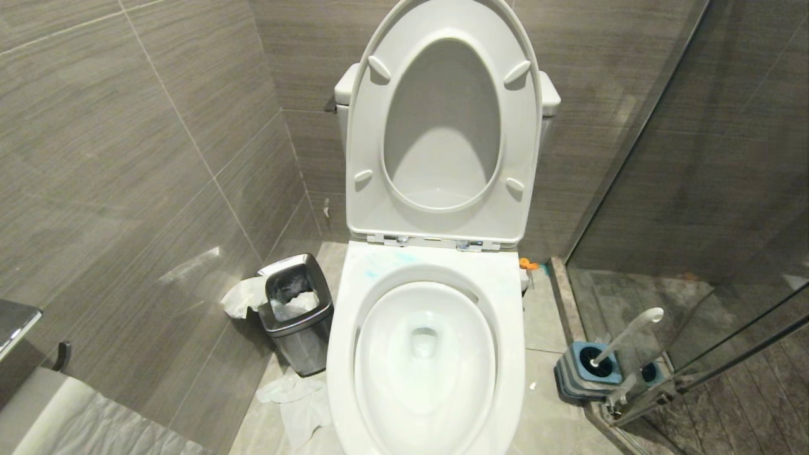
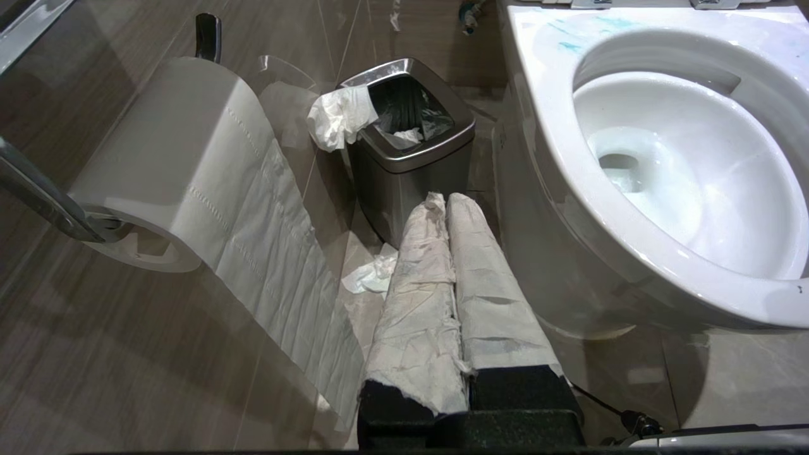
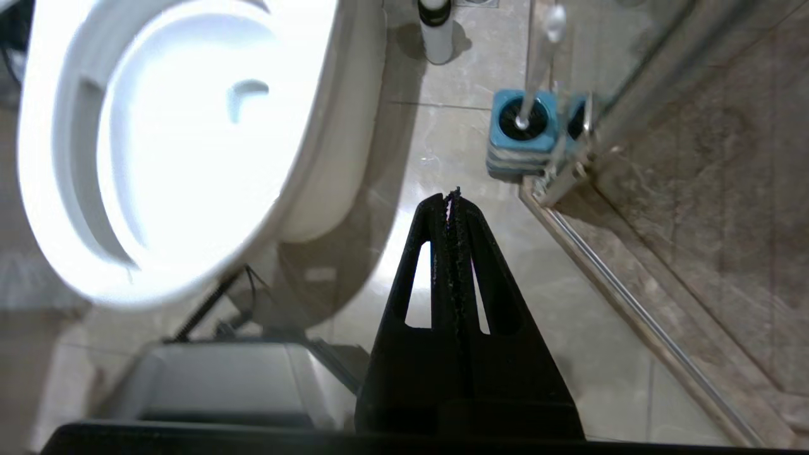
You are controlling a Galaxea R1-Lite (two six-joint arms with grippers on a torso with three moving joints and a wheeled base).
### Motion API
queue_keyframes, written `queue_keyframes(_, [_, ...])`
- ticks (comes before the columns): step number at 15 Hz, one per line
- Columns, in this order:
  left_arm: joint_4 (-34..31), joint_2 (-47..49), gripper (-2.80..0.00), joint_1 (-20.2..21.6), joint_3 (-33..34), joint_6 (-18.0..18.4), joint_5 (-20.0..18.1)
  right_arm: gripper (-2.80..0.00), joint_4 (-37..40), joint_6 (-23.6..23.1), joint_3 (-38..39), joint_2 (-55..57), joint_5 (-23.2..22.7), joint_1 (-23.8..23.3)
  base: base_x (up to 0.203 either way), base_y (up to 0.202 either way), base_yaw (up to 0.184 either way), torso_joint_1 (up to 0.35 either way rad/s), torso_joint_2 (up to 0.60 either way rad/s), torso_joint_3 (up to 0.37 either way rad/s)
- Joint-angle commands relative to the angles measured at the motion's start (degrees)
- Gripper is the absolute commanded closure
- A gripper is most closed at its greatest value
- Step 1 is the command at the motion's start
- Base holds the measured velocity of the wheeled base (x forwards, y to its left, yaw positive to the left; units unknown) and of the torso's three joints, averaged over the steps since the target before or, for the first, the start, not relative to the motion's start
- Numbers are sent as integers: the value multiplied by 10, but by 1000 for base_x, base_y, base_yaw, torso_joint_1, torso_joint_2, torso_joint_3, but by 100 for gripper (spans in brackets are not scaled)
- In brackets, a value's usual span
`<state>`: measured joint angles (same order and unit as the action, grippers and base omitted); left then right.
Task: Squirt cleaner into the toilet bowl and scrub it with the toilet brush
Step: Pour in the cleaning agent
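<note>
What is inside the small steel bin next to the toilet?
The steel bin holds a dark liner with crumpled white paper in it; more paper hangs over its rim. What lies deeper under them is hidden.

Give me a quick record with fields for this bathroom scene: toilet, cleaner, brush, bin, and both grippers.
toilet bowl: seat and lid raised, faint blue streaks on the rim at the back
cleaner: upright on the floor beside the toilet, on the robot's right
toilet brush: standing in its blue holder by the glass shower wall
bin: steel, dark liner, tissue draped over one edge
left gripper: shut, fingers wrapped in white, empty, near the bin
right gripper: shut, empty, above the floor short of the holder
</note>
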<state>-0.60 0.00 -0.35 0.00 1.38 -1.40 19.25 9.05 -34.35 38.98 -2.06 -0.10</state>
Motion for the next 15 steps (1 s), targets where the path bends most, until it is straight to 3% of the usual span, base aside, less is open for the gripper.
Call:
queue_keyframes(1, [0, 1, 0, 0, 0, 0, 0, 0, -75, 7, -51, 202, 0, 0, 0, 0, 0, 0, 0, 0])
queue_keyframes(6, [0, 1, 0, 0, 0, 0, 0, 0, -345, -11, -52, 364, -1, 0, 0, 0, 0, 0, 0, 0])
queue_keyframes(10, [0, 0, 0, 0, 0, 0, 0, 0, -592, -68, 51, 460, 0, 0, 0, 0, 0, 0, 0, 0])
queue_keyframes(15, [0, 0, 0, 0, 0, 0, 0, 0, -829, -82, 121, 619, 6, 0, 0, 0, 0, 0, 0, 0])
